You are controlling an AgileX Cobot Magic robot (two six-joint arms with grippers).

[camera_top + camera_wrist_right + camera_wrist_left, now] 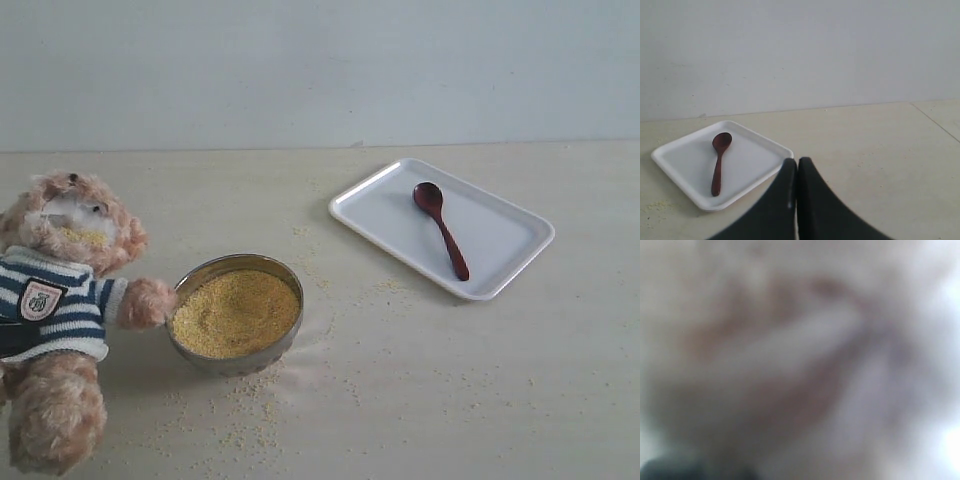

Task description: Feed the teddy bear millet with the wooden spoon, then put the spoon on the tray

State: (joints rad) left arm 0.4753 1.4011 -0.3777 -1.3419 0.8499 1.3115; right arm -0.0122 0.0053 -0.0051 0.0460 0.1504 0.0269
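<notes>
The teddy bear (60,300) sits at the left, with yellow grains on its white muzzle and one paw touching the metal bowl (236,312). Millet (235,313) fills that bowl. The wooden spoon (441,228) lies on the white tray (510,235) at the right, bowl end toward the wall. In the right wrist view the spoon (719,161) rests on the tray (755,160), and my right gripper (797,162) is shut and empty, held well above the table. Only my left gripper shows in the exterior view. The left wrist view is a close blur of pale brown and white; no fingers can be made out.
Loose millet grains (245,405) are scattered on the pale table in front of the bowl and between the bowl and the tray. A plain wall (320,70) runs along the table's far edge.
</notes>
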